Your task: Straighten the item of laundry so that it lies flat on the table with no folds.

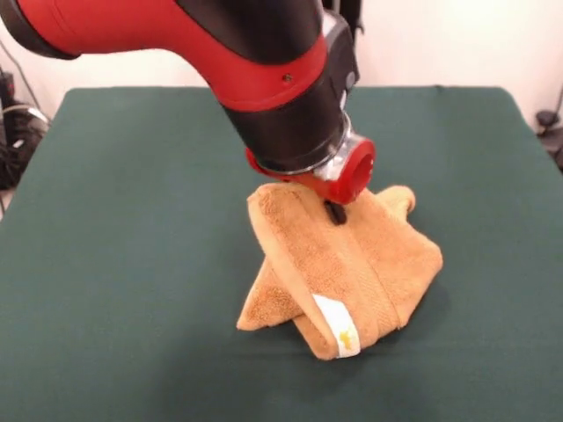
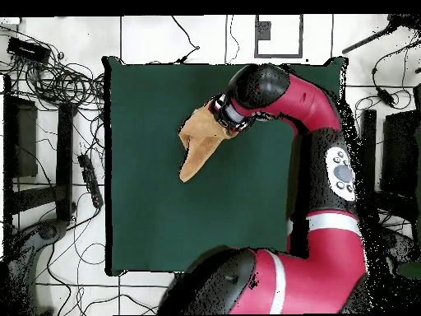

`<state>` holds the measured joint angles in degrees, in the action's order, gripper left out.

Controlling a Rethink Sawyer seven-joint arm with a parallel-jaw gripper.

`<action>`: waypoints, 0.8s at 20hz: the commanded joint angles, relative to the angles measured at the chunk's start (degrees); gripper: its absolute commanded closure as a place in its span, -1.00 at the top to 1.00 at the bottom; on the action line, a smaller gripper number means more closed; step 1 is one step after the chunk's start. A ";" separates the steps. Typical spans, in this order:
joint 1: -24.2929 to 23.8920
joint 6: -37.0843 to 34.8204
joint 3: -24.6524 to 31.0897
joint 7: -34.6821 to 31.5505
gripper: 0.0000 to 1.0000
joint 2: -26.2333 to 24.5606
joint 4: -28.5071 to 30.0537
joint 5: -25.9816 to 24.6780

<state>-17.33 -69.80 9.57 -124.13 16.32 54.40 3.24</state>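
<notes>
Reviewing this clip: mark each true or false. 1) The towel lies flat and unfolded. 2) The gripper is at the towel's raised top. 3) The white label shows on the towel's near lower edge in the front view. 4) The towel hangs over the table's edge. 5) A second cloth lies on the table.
1) False: the hand towel is bunched and folded, peaked upward.
2) True: the gripper meets the towel's raised top.
3) True: the white label sits there.
4) False: it rests wholly on the green table.
5) False: only one towel shows.
</notes>
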 commanded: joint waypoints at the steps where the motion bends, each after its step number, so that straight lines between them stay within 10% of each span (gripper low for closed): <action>1: 7.35 -9.91 -8.98 -25.93 -1.00 -12.28 -14.44 -3.94; 7: 11.57 -14.60 -13.89 -37.83 -1.00 -23.54 -29.41 -3.43; 16: 16.10 -17.96 -13.28 -55.32 -1.00 -25.49 -35.65 3.49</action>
<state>-6.09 -81.81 -4.38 -150.40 -4.78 25.79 1.62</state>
